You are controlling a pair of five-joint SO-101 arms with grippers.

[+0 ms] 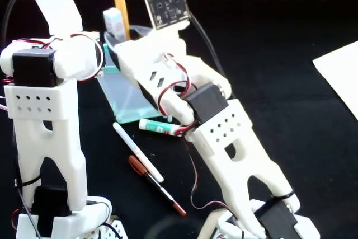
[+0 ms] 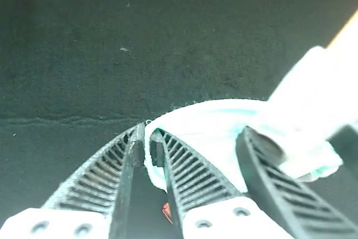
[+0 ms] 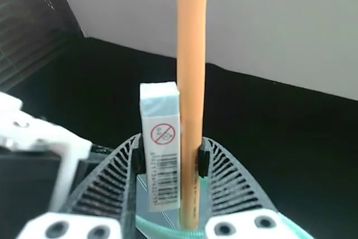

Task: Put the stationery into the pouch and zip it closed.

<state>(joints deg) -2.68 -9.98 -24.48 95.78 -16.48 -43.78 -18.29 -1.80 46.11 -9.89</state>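
Clamps eraser (image 3: 160, 160) and pencil (image 3: 192, 82) together in right gripper (image 3: 170, 158), upright just above pouch (image 1: 120, 96). Pinches pouch rim tight with left gripper (image 2: 146, 138). Leaves white pen (image 1: 137, 152), red pen (image 1: 154, 183) and tube (image 1: 159, 127) lying beside pouch.

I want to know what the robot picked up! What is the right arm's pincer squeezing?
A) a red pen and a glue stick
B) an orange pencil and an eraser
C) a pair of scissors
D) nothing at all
B: in the right wrist view, the right pincer is shut on the orange pencil and the eraser, which stand side by side between its fingers.
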